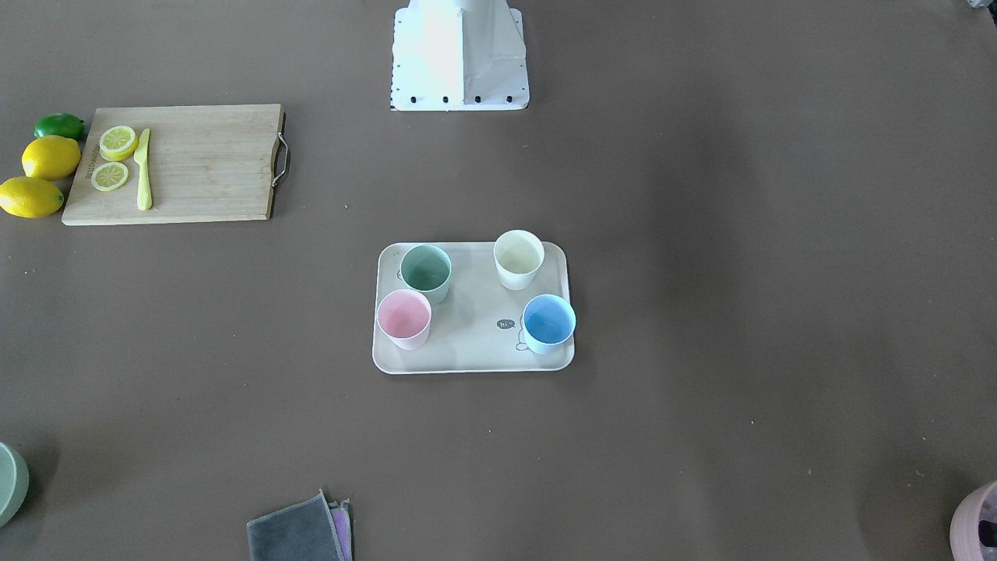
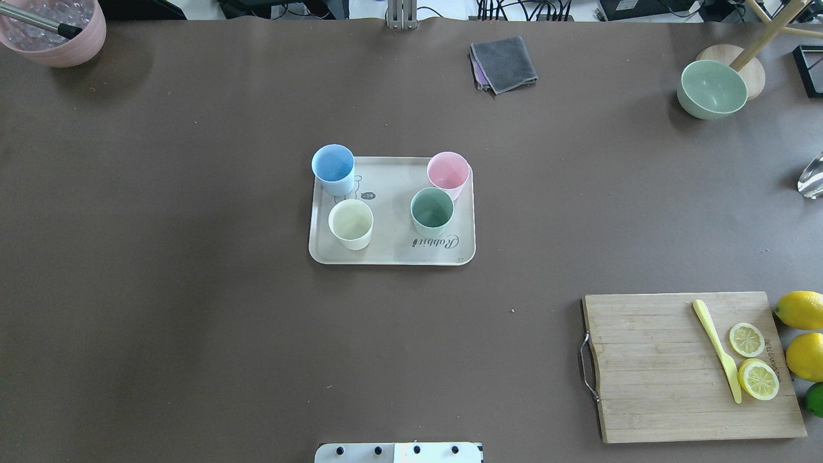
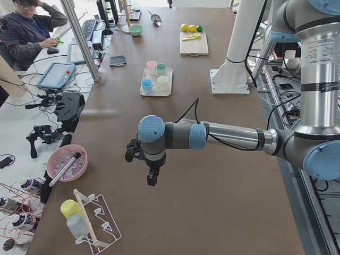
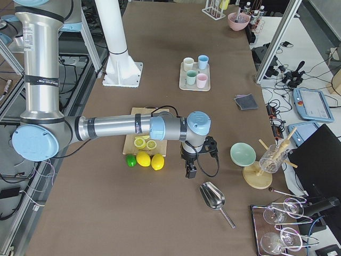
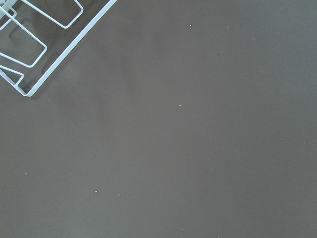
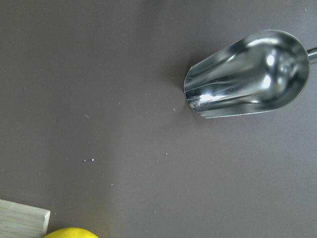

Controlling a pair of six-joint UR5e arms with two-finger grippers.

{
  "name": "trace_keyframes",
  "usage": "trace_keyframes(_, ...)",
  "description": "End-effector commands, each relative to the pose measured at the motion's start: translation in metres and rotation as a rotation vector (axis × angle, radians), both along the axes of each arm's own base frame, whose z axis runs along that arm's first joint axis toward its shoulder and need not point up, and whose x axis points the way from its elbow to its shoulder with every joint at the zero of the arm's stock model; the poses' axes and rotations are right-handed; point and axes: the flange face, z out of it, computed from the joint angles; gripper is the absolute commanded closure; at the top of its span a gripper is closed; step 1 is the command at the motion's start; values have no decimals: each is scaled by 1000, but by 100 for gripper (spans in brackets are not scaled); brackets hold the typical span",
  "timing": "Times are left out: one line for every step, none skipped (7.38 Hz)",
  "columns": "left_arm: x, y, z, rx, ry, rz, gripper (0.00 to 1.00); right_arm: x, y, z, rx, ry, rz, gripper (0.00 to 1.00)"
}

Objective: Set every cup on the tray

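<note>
Four cups stand upright on the beige tray (image 1: 475,312) at the table's middle: the mint green cup (image 1: 426,269), the cream-white cup (image 1: 519,255), the pink cup (image 1: 403,315) and the light blue cup (image 1: 548,321). The tray (image 2: 392,193) also shows in the overhead view with all of them on it. My left gripper (image 3: 152,178) hangs over bare table far from the tray, seen only in the left side view. My right gripper (image 4: 191,172) hangs near the lemons, seen only in the two side views. I cannot tell whether either is open or shut.
A bamboo cutting board (image 2: 669,373) with lemon slices and a yellow knife lies beside whole lemons (image 2: 800,308). A grey cloth (image 2: 505,61), a green bowl (image 2: 710,89) and a pink bowl (image 2: 54,32) sit at the far edge. A metal scoop (image 6: 252,74) and a wire rack (image 5: 29,44) lie below the wrists.
</note>
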Motion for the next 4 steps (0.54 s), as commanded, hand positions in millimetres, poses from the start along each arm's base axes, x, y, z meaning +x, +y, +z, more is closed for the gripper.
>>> trace_keyframes(1, -2, -2, 5, 0, 1, 2, -2, 0, 1, -5, 1, 0, 0)
trace_keyframes(0, -5, -5, 14, 0, 2, 2, -2, 1, 2, -8, 1, 0, 0)
trace_keyframes(0, -5, -6, 13, 0, 1, 2, -2, 1, 1, -6, 1, 0, 0)
trace_keyframes(1, -4, -5, 13, 0, 1, 2, -3, 1, 1, -6, 1, -2, 0)
